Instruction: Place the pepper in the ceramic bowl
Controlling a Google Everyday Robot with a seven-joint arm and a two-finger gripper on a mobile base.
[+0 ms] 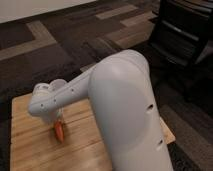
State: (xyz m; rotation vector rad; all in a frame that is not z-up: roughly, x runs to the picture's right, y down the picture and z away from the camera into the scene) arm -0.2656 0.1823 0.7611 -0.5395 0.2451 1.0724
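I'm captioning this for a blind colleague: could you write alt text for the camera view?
A bulky white robot arm reaches down over a wooden table, its gripper right at an orange-red pepper on the tabletop. Dark patterned carpet surrounds the table.

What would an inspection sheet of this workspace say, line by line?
Surface: wooden table, partly covered by the arm.
Job's things: pepper, orange, just under the arm's end, over the table's left part; ceramic bowl not seen.
Clutter: nothing seen.
Grippers: gripper directly above the pepper, mostly hidden behind the white arm; whether it holds the pepper cannot be told.
Cables: nothing seen.
Surroundings: dark carpet with pale bands; black furniture at the upper right.
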